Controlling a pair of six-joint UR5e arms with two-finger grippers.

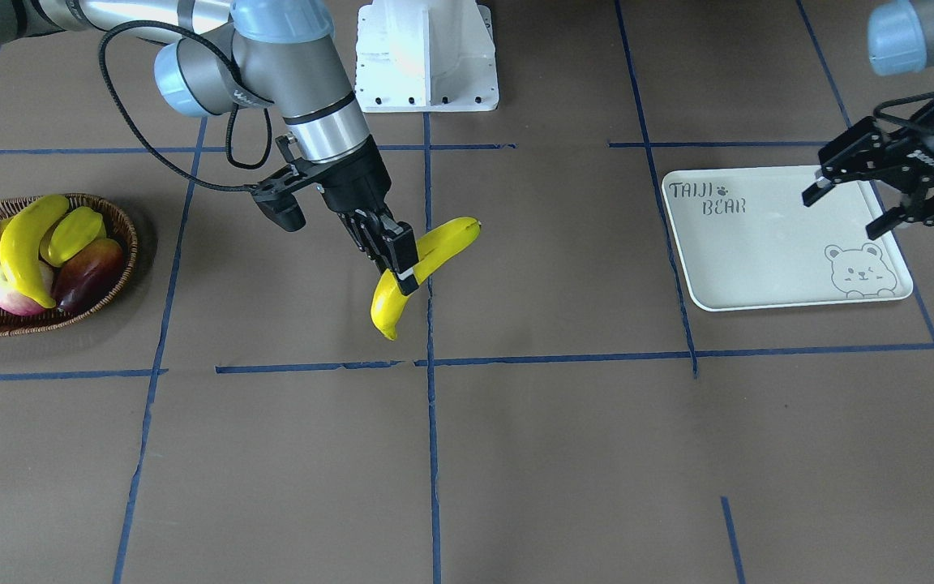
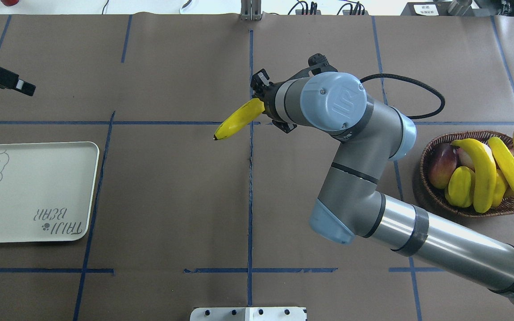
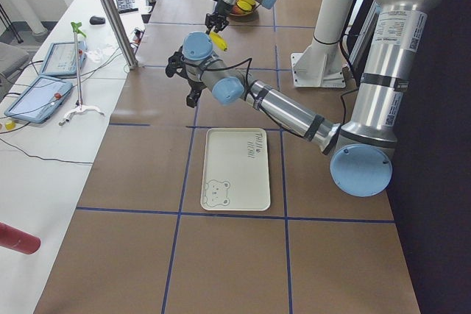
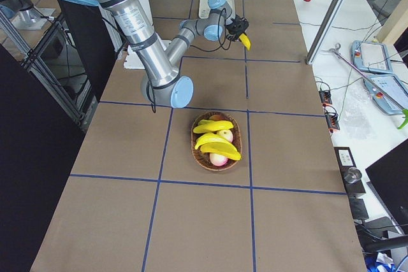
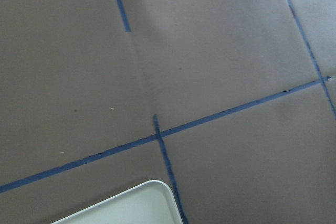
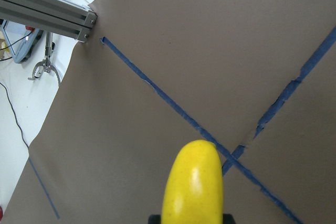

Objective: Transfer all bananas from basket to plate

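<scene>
My right gripper point(image 1: 399, 265) is shut on a yellow banana point(image 1: 444, 242) and holds it above the middle of the table; the banana also shows in the overhead view point(image 2: 238, 119) and in the right wrist view point(image 6: 193, 182). The brown wicker basket point(image 1: 125, 235) stands at the table's end on my right, with three more bananas point(image 2: 481, 174) among other fruit. The pale plate point(image 1: 759, 251) printed "TAIJI BEAR" lies empty at the other end point(image 2: 29, 187). My left gripper point(image 1: 848, 209) is open and empty, hovering over the plate's edge.
The basket also holds a yellow-green starfruit point(image 1: 74, 234), a dark red fruit point(image 1: 90, 272) and a pinkish fruit point(image 1: 9, 296). The white robot base point(image 1: 426, 57) stands at the table's robot side. Blue tape lines cross the brown table cover.
</scene>
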